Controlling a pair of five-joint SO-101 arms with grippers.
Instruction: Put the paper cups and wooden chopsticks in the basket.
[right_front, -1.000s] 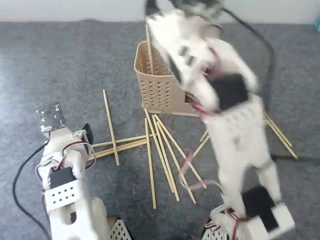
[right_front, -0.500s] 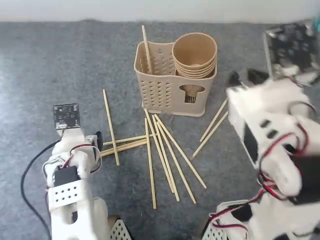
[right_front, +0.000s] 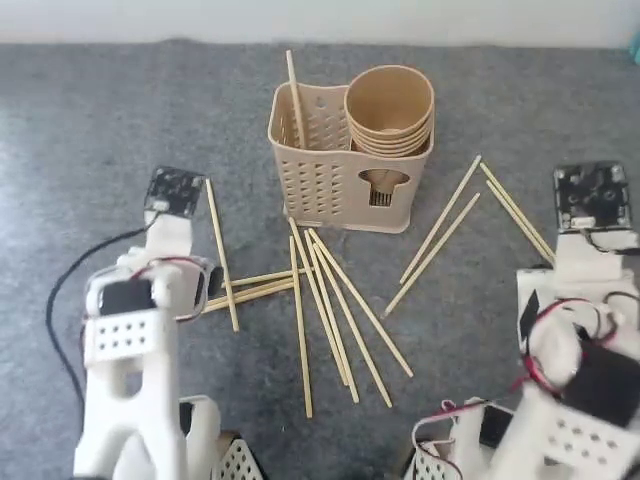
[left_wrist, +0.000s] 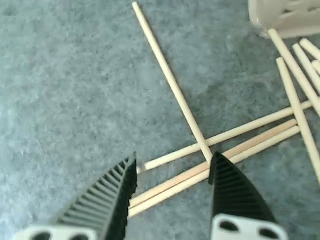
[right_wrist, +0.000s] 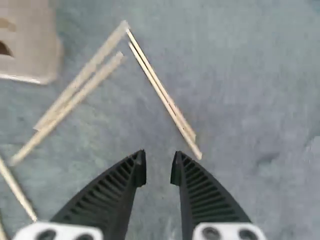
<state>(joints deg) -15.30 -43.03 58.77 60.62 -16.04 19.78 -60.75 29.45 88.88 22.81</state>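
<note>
Hovering nearest, the left claw (left_wrist: 174, 162) is hanging with its jaws wide apart over three chopsticks (left_wrist: 250, 129), which are lying side by side across the desk (right_front: 100, 100). A single chopstick (left_wrist: 170, 80) is crossing over them, its long axis running away toward the far side. The right claw (right_wrist: 158, 157) is holding nothing, with only a narrow gap between its jaws, just short of a pair of chopsticks (right_wrist: 161, 90) slanting far-left to near-right. A second pair (right_front: 440, 220) is slanting the other way, and the far tips are meeting in a V. Between the arms, about five chopsticks (right_front: 347, 310) are fanning out, converging toward the basket (right_front: 320, 180). Farther off, the basket is carrying a nested stack of paper cups (right_front: 390, 105), mouths up, and one upright chopstick (right_front: 295, 100) beside them. The cups' number is hard to tell.
</note>
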